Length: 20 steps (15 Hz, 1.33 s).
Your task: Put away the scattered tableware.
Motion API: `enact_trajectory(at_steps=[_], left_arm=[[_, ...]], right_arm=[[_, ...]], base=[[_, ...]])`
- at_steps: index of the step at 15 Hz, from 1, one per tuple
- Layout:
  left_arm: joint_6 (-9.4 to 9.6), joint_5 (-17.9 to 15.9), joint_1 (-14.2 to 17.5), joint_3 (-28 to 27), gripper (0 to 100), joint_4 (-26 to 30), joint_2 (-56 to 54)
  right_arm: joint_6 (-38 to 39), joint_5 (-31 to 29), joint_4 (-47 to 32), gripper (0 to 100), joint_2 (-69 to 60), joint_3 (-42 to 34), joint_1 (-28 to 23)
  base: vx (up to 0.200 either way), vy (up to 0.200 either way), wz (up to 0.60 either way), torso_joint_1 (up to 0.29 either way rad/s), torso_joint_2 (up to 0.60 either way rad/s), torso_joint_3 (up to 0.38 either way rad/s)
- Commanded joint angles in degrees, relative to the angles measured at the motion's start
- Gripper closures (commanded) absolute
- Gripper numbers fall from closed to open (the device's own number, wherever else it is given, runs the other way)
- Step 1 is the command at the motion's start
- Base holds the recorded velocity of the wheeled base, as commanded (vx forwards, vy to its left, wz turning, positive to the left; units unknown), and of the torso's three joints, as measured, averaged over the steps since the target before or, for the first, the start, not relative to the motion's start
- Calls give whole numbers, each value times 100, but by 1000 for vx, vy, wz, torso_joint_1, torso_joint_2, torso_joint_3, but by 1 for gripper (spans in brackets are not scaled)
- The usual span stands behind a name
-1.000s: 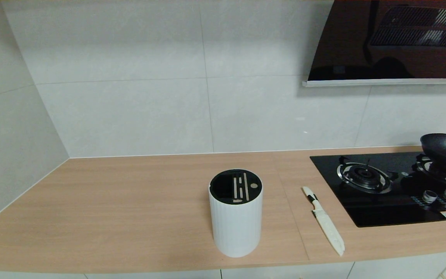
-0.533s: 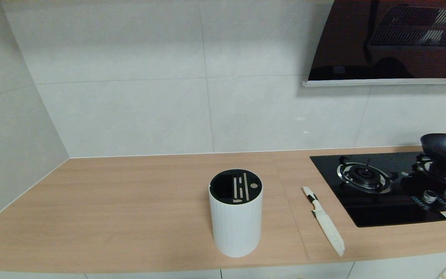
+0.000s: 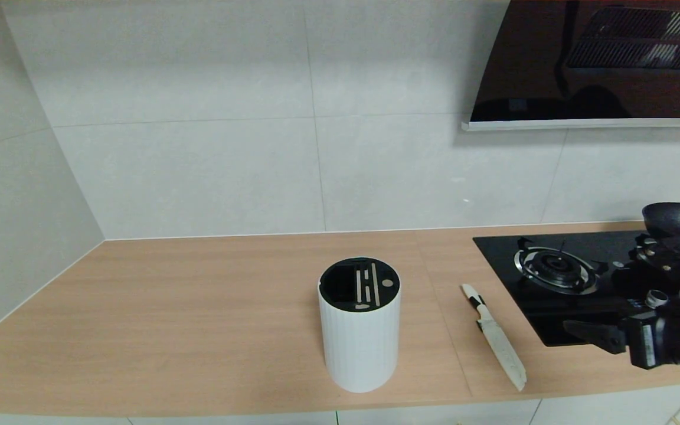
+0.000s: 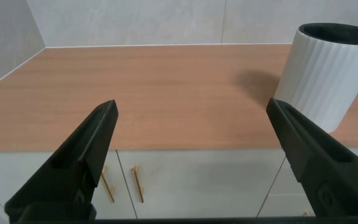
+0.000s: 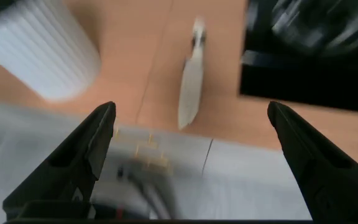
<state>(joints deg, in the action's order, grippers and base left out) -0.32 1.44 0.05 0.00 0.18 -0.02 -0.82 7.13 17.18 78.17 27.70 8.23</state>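
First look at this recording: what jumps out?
A white ribbed knife holder stands upright on the counter, its slotted black top empty. A pale knife lies flat between it and the black gas stove, and the right gripper hovers near the knife, fingers open.

On the counter [image 3: 198, 330], the knife holder [image 3: 359, 324] stands upright mid-width, close to the near edge. The knife [image 3: 493, 336] lies flat to its right, apart from it, between holder and hob [image 3: 558, 295], tip nearest. A pan [image 3: 679, 219] seems to sit on the hob's far-right burner. The right gripper [image 5: 189, 111] hangs right of the knife, over the hob's near edge.
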Motion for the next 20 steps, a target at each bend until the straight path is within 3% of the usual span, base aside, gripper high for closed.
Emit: enact_trajectory(at_steps=[1, 5, 11, 15, 20], left_arm=[[-3, -3, 4, 0, 0, -1, 2], [-3, -3, 4, 0, 0, -1, 2], [-3, -3, 4, 0, 0, -1, 2], [-3, -3, 4, 0, 0, -1, 2], [-3, -3, 4, 0, 0, -1, 2]], right_arm=[[-6, -28, 374, 0, 1913, 667, 258], [-33, -247, 1649, 0, 3302, 930, 311], [38, -687, 1868, 0, 4620, 1651, 495], [126, -775, 2914, 0, 5411, 1678, 539], [152, -986, 3459, 0, 5912, 1783, 539]], base=[[0, 0, 0, 0, 0, 0], [0, 0, 0, 0, 0, 0], [0, 0, 0, 0, 0, 0], [0, 0, 0, 0, 0, 0], [0, 0, 0, 0, 0, 0]])
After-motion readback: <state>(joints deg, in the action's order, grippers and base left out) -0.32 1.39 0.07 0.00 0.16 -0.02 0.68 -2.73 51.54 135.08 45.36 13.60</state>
